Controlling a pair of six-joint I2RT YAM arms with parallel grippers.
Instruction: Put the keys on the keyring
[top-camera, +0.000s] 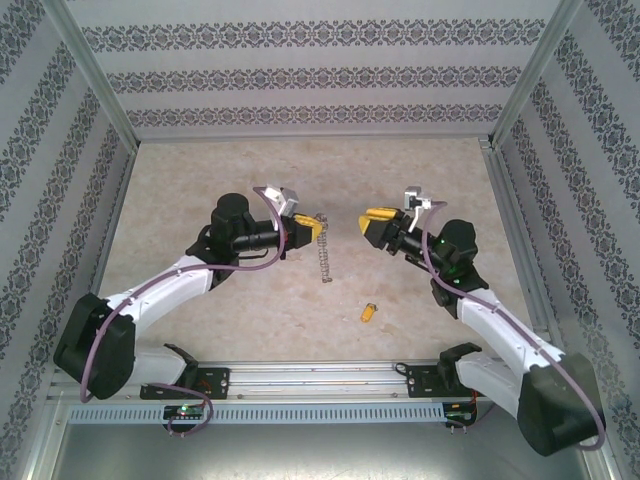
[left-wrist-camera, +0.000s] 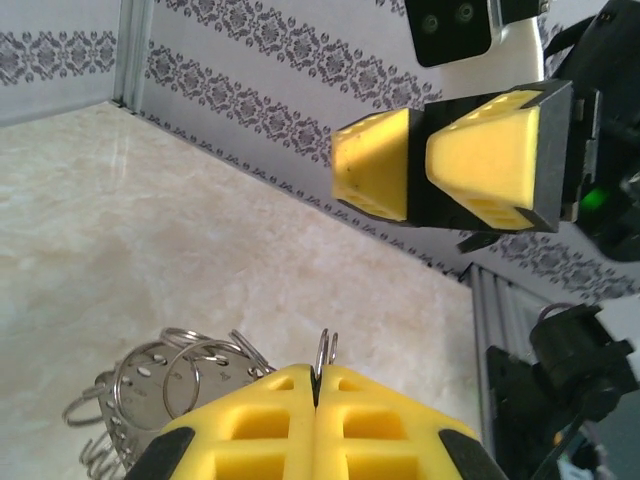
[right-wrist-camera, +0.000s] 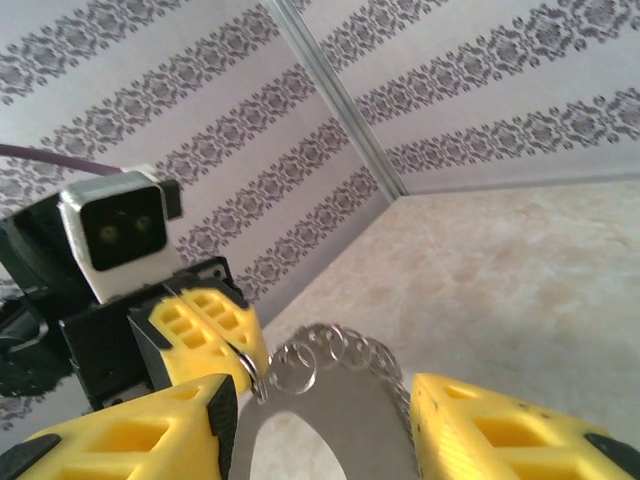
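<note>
The keyring (top-camera: 322, 258) is looking like a thin grey metal hoop with many small wire loops crowded along its rim, and from above it is showing as a beaded strip that is hanging down from your left hand (top-camera: 305, 229) toward the middle of the table (top-camera: 200, 180); I cannot tell if its lower end is touching the table. In the left wrist view your left hand (left-wrist-camera: 315, 420) is clenched, with the yellow pads pressed together on one thin wire of the keyring (left-wrist-camera: 180, 385), while the other loops are bunching just beside the pads on the left. One key (top-camera: 369, 312) with a yellow-orange head is lying flat on the table, nearer to the arm bases and well apart from the keyring. Your left arm is reaching in from the left with the hand pointing toward the right arm. Your right hand (top-camera: 375, 222) is facing it from the other side, near but not touching. In the right wrist view your right hand (right-wrist-camera: 322, 400) is released, its two fingers (right-wrist-camera: 510, 430) are standing wide apart, and the keyring (right-wrist-camera: 320, 362) is sitting between them, held by the left hand (right-wrist-camera: 215, 335).
</note>
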